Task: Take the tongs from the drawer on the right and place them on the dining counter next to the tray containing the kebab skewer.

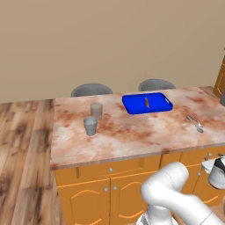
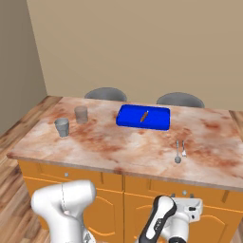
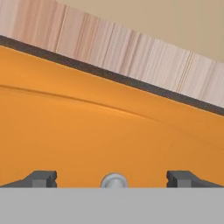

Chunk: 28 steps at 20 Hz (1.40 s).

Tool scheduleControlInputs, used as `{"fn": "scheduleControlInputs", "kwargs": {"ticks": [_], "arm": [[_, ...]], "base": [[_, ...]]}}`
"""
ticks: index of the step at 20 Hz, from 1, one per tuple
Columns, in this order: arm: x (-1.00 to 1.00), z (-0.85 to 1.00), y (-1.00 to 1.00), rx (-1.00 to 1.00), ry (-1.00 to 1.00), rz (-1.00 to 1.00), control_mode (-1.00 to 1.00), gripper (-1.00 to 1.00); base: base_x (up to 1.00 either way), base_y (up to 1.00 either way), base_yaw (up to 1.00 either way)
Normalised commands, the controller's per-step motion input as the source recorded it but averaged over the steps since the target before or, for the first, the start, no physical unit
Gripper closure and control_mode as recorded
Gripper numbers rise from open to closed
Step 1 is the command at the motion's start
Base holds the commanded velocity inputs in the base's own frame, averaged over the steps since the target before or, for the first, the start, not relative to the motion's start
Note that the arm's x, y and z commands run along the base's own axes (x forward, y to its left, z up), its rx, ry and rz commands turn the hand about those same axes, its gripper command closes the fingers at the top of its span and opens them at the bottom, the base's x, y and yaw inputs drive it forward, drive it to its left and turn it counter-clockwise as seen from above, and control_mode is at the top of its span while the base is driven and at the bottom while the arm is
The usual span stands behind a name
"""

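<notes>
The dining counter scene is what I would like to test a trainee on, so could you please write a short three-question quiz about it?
1. True or false: the small thin kebab skewer lies inside the bright blue rectangular tray.
2. How many grey cups stand on the reddish-brown marbled stone dining counter? A) one B) two C) four
3. In the hand view, what small round thing sits between the fingertips of the pincer?

Key
1. True.
2. B: one grey cup near the edge, the other grey cup behind it.
3. A round silver knob on the orange wooden front; the jaws stand open on either side of it.
</notes>
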Motion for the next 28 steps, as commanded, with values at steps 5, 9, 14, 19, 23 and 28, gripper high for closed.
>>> {"fn": "scheduleControlInputs", "kwargs": {"ticks": [5, 9, 14, 19, 23, 28], "arm": [[0.23, -0.13, -0.06, 0.0, 0.0, 0.0, -1.0, -1.0], [0.16, -0.14, -0.09, 0.0, 0.0, 0.0, -1.0, -1.0], [0.04, -0.25, -0.16, 0.0, 0.0, 0.0, -1.0, -1.0], [0.0, -0.25, -0.15, 0.0, 0.0, 0.0, -1.0, -1.0], [0.05, -0.19, -0.04, 0.0, 0.0, 0.0, -1.0, -1.0], [0.04, -0.24, 0.0, 0.0, 0.0, 0.0, -1.0, -1.0]], "base": [[0.0, 0.0, 0.0], [0.0, 0.0, 0.0], [0.0, 0.0, 0.0], [0.0, 0.0, 0.0], [0.0, 0.0, 0.0], [0.0, 0.0, 0.0]]}}
